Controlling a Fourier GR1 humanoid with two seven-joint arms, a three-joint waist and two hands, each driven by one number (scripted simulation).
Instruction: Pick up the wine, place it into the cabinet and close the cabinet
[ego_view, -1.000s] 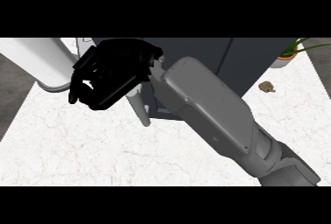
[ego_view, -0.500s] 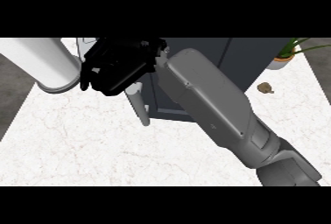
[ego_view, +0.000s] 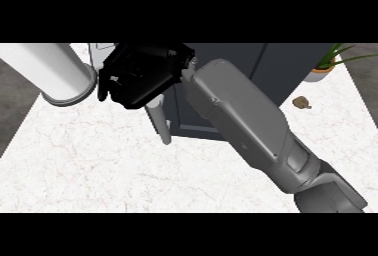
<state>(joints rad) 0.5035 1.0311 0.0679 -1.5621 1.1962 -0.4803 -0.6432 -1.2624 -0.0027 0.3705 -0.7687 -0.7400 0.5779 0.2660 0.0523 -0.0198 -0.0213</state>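
- The right hand (ego_view: 142, 76), fingers curled, is at the cabinet's (ego_view: 244, 65) door (ego_view: 159, 122); what it holds, if anything, cannot be told.
- The wine is not visible.
- A potted plant (ego_view: 325, 67) stands on the white tabletop (ego_view: 96, 165).

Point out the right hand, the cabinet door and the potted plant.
right hand (ego_view: 140, 75), head view, on the black back of the hand.
cabinet door (ego_view: 159, 122), head view, on its pale open edge.
potted plant (ego_view: 323, 73), head view, on its pot.
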